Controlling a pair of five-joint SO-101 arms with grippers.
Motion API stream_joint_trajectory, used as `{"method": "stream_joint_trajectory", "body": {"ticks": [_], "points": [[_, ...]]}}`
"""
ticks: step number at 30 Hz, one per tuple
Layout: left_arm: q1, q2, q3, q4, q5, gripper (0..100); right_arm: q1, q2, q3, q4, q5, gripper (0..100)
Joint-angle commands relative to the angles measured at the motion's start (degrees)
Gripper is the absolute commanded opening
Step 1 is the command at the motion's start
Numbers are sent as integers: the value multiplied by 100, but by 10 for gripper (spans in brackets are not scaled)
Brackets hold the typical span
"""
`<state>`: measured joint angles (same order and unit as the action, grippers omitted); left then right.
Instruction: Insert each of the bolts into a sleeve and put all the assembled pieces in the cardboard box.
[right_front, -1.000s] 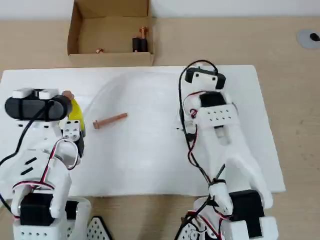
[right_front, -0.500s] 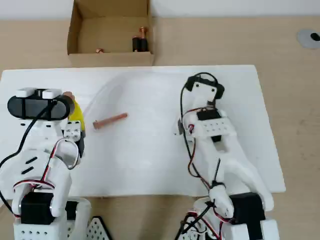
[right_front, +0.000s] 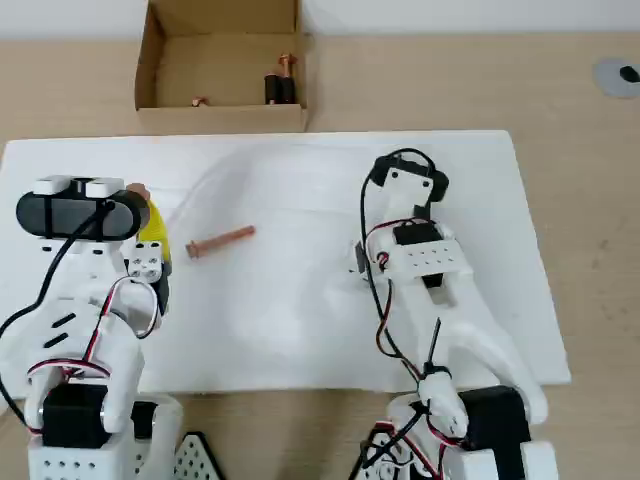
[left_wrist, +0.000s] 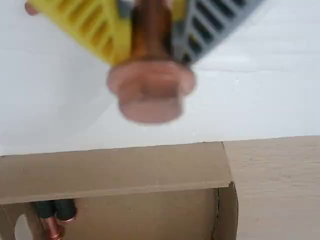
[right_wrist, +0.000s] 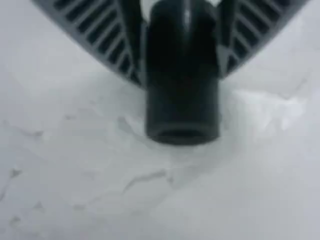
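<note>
My left gripper (left_wrist: 150, 37) is shut on a copper bolt (left_wrist: 150, 85), its head pointing toward the cardboard box (left_wrist: 125, 170). From above, that bolt's head (right_front: 136, 191) peeks out beside the yellow finger (right_front: 152, 222) at the mat's left side. My right gripper (right_wrist: 182, 35) is shut on a black sleeve (right_wrist: 182, 85), whose open end hangs just over the white mat. A second copper bolt (right_front: 220, 241) lies loose on the mat between the arms. The cardboard box (right_front: 150, 60) at the back holds two assembled pieces (right_front: 281, 82) and another small copper part (right_front: 199, 101).
The white mat (right_front: 300, 320) covers the middle of the wooden table (right_front: 580, 180). A faint mark arcs across the mat behind the loose bolt. A grey disc (right_front: 618, 75) sits at the far right edge.
The right arm has drawn back toward its base and lowered a little. The left arm and the loose bolt have hardly moved.
</note>
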<state>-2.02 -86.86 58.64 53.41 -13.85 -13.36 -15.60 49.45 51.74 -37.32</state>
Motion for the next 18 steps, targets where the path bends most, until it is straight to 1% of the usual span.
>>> {"method": "stream_joint_trajectory", "body": {"ticks": [1, 5, 8, 13, 18], "points": [[-105, -75, -105, -123, -18, 9, -48, -101, -4, -44, 44, 10], [-105, -75, -273, -114, 0, 9, -22, -136, -215, -9, 220, 10], [-105, -75, -352, -149, 9, 9, 242, -145, -752, 53, 334, 10], [-484, -75, -484, -158, 18, 9, 716, -145, -2352, 651, 651, 10], [-897, -84, -659, -158, 18, 9, 743, -145, -4031, 1468, 976, 10]]}}
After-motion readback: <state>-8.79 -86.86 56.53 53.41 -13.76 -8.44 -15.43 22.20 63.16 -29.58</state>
